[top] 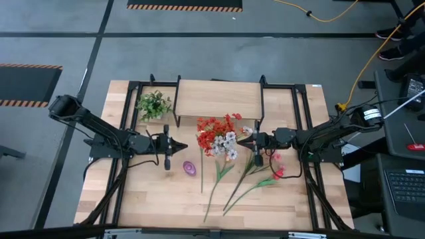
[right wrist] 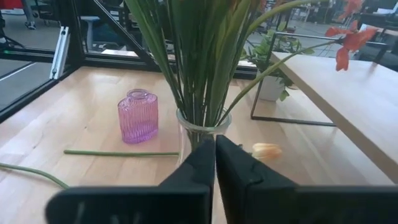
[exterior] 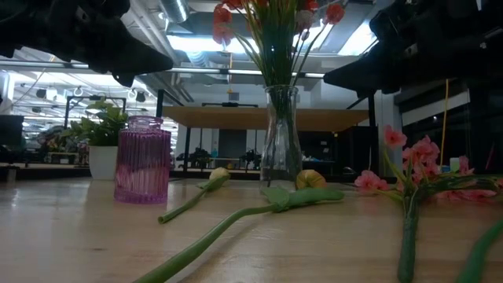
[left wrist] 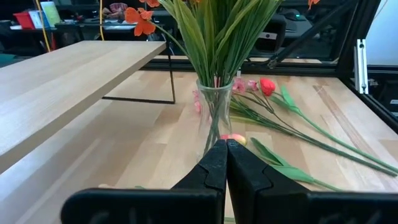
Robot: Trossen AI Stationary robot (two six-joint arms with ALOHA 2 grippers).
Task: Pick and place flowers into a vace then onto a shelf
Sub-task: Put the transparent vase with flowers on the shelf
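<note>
Both grippers, left (top: 177, 145) and right (top: 247, 141), are pressed together, empty. The vase (top: 216, 149) sits between; the shelf (top: 219, 99) is at twelve o'clock. Spread before gripping the glass.

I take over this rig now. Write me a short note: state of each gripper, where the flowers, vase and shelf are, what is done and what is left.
Left gripper: shut, empty, left of the glass vase.
Right gripper: shut, empty, right of the vase.
The vase stands on the table in front of the shelf and holds a red and white bunch.
Still lying on the table: pink and red flowers on the right, and yellow tulips near the vase.
A purple vase stands empty on the left.
Done: some flowers are in the vase.
Left: put in the remaining flowers, then set the vase on the shelf.
</note>
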